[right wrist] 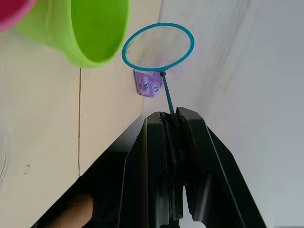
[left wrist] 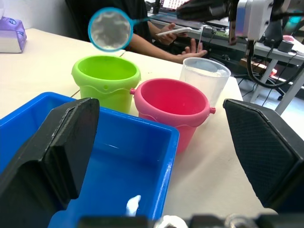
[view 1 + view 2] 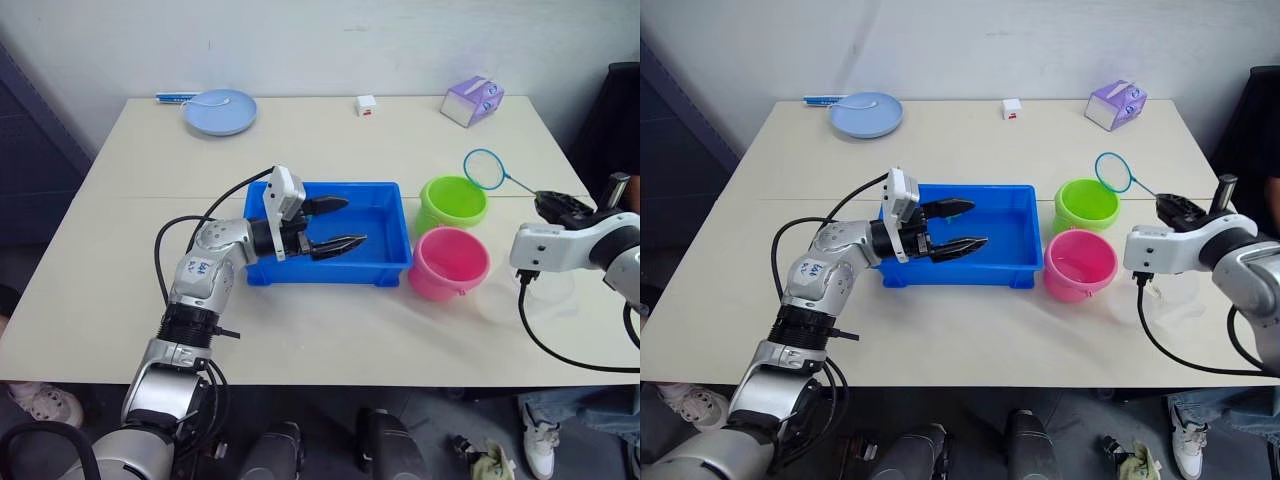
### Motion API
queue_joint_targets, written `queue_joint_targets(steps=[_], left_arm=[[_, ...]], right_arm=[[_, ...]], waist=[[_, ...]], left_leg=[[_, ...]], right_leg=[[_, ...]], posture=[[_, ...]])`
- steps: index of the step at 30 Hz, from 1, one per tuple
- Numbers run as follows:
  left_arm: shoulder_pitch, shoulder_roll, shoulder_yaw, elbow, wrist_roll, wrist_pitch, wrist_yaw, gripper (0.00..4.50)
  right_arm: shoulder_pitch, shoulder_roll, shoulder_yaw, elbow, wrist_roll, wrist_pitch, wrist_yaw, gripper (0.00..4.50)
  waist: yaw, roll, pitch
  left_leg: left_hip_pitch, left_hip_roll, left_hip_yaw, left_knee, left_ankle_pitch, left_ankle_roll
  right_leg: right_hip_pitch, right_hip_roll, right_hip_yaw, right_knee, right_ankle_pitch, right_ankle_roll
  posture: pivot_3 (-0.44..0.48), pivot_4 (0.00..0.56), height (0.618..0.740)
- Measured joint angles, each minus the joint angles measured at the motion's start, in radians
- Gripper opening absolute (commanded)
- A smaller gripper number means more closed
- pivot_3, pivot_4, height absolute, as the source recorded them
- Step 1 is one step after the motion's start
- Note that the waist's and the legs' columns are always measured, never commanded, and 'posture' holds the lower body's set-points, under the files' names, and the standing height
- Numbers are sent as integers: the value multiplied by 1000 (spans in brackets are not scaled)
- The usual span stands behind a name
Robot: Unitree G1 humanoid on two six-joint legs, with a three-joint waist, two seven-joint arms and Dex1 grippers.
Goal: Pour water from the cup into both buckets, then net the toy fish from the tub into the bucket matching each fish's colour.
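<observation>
The bright blue tub (image 3: 322, 272) sits mid-table, and my left gripper (image 3: 356, 221) hovers open over its left half, both black fingers (image 2: 54, 149) spread wide. The toy fish are hidden from me. Right of the tub stand the lime green bucket (image 3: 452, 203) and, nearer, the pink bucket (image 3: 448, 262). My right gripper (image 3: 552, 206) is shut on the net's thin handle (image 1: 166, 92). The net's blue hoop (image 3: 486, 168) hangs in the air just behind the green bucket. The clear cup (image 2: 205, 78) stands upright on the table beside the pink bucket, under my right arm.
At the back of the table lie a pale blue plate (image 3: 220, 110), a small white cube (image 3: 366, 105) and a purple tissue box (image 3: 472, 100). A person's hand (image 2: 192, 46) rests beyond the table's right edge.
</observation>
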Motion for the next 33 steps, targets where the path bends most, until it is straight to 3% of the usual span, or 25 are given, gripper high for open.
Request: queue_joint_targets(steps=[2,3,7,12,20,33], left_arm=[[0,14,10,0,5,0,13,4500],[0,14,12,0,6,0,15,4500],[8,40,24,-2,13,11,27,4500],[99,130,67,-53,13,48,48,4500],[225,228,152,-187,12,98,117,4500],[344,259,236,-377,-19,156,220,4500]], right_arm=[[-38,142,-19,-18,105,47,21,787],[-39,153,-19,-24,119,52,24,787],[-158,390,-13,-146,382,285,108,787],[-225,466,93,-204,509,497,201,787],[-321,580,198,-99,585,638,237,787],[-528,709,254,205,684,775,293,787]], waist=[[0,0,0],[0,0,0],[-10,0,0],[-10,0,0],[-2,0,0],[-8,0,0]], left_leg=[[0,0,-1,1,0,0],[0,0,-1,1,0,0],[1,2,-1,0,0,-1],[1,1,-2,0,0,-1],[1,1,-3,0,0,-1],[1,1,-3,0,0,-1]], right_leg=[[1,0,0,0,0,0],[1,0,0,0,0,0],[1,2,0,0,0,0],[1,1,0,2,0,0],[1,0,-1,2,0,0],[1,0,-1,2,0,-1]], posture=[[0,150,740],[0,150,740],[0,150,740],[0,150,740],[0,150,740],[0,150,740]])
